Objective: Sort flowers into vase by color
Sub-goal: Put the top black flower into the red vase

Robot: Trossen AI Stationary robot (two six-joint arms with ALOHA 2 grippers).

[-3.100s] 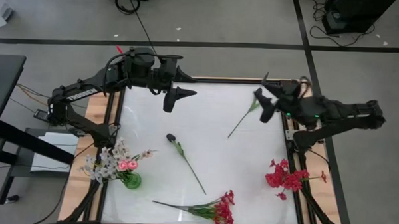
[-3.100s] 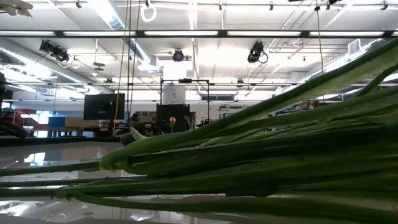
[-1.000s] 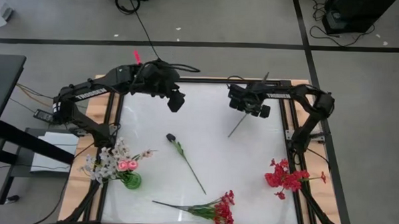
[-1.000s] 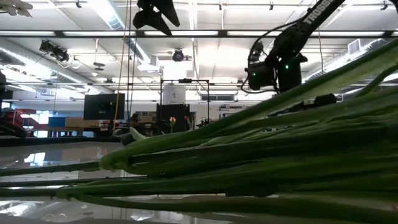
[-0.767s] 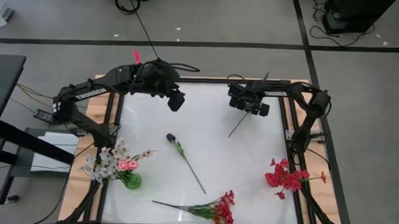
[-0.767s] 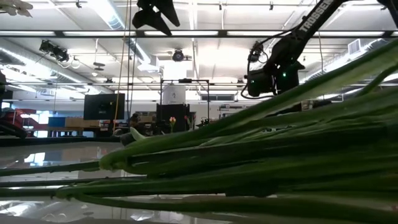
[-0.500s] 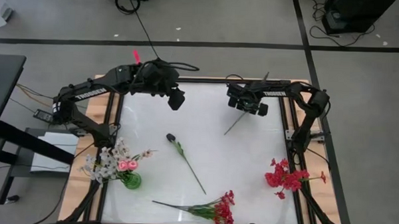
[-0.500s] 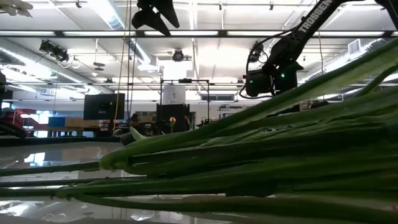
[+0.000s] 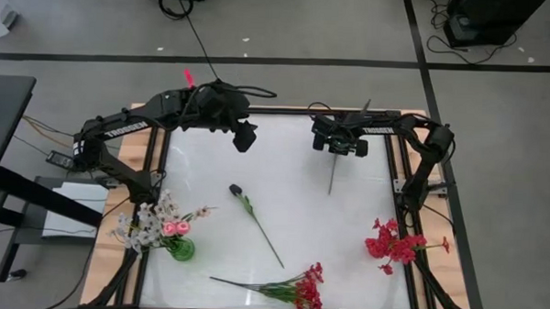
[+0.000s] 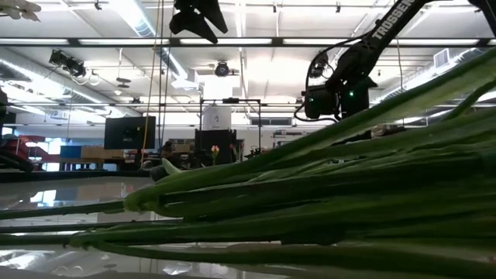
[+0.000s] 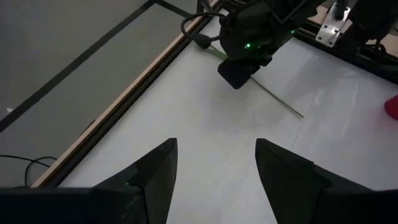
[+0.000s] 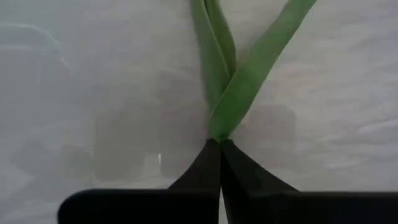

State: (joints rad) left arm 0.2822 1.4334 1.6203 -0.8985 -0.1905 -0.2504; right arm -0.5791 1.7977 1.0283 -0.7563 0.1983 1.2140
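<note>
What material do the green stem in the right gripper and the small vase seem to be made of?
The green stem: probably plastic, smooth and matte, with flat uniform colour and ribbon-like leaves. The right gripper is shut on it. The small vase: looks like glossy green glass or clear plastic; which one is unclear.

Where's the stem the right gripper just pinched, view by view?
High: stem below the right gripper, just right of the table's centre.
Low: not discernible; gripper only.
Left wrist: thin line past the right gripper.
Right wrist: leaves at the shut fingers.
Shared landmark: right gripper.
</note>
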